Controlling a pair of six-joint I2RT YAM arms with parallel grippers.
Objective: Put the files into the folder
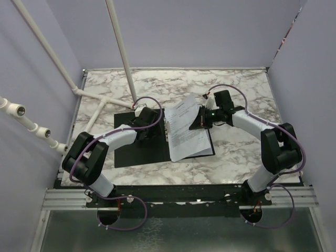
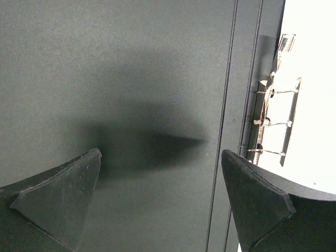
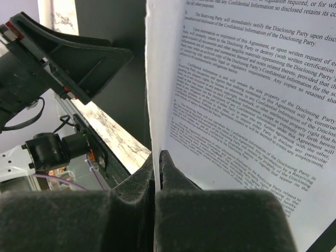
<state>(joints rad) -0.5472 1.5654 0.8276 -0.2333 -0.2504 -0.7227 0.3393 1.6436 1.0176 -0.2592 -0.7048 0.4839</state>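
the left gripper [image 2: 160,157] hangs over the bare black left leaf of the open folder [image 1: 131,152], jaws spread wide and empty, near the middle of the table [image 1: 236,152]. right of the silver clip [image 2: 273,123] the files [image 1: 186,134] lie askew on the right leaf, with the right gripper [image 3: 157,157] pinching their far right edge (whether every sheet is caught is hard to tell). the sheets look thin, floppy and slippery, so grip the edge through all layers or they may fan and crease.

top: high, near edge, down on whole table [image 1: 236,152]
left wrist: close over folder [image 2: 131,79]
right wrist: close along files [image 3: 236,105]
shared: top shows both
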